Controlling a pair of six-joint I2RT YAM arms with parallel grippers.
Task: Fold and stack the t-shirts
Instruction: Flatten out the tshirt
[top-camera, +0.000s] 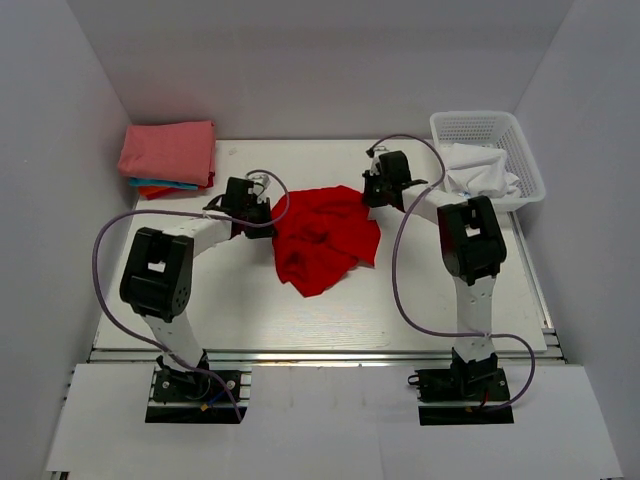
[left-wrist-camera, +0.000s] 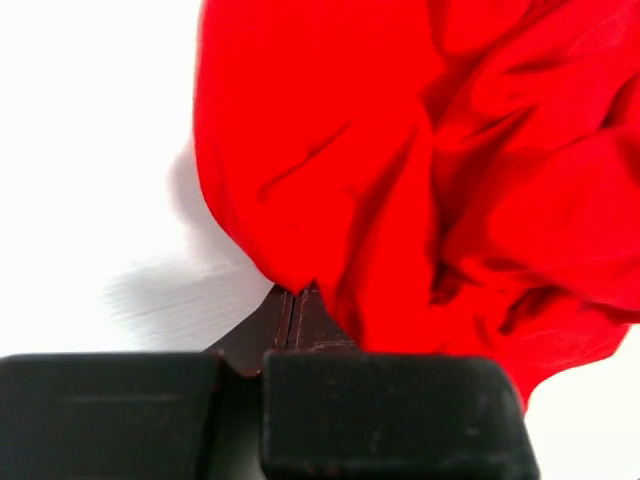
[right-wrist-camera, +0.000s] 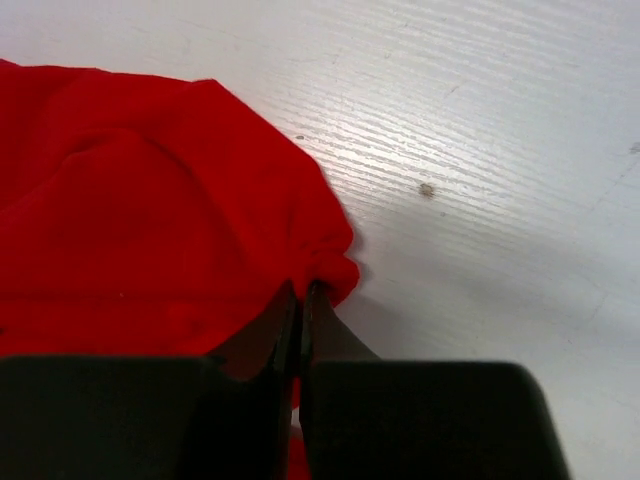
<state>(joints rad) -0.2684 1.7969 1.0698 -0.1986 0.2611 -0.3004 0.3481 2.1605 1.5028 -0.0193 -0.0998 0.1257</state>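
As I read the three feeds from my desk, I log the following.

1. Red t-shirt (top-camera: 325, 238) — crumpled and unfolded, lying on the table (top-camera: 320, 320) near its middle, between the two arms.
2. Left gripper (left-wrist-camera: 293, 293) — jaws pressed together with no gap that I can see, a fold of the red t-shirt's left edge nipped at the tips. The rest of the cloth is heaped just beyond them.
3. Right gripper (right-wrist-camera: 303, 288): jaws likewise closed tight, with a corner of the same shirt caught between them at its far right edge. The cloth puckers where it is pinched.
4. Folded stack at the far left corner of the table, well apart from the red t-shirt: pink t-shirt (top-camera: 168, 150) on top, the edge of a teal t-shirt (top-camera: 165, 183) showing under it, and an orange-red t-shirt (top-camera: 155, 191) at the bottom.
5. White basket (top-camera: 500, 125) at the far right, beside the right arm, holding rumpled white cloth (top-camera: 480, 170). I cannot tell what kind of garment it is.
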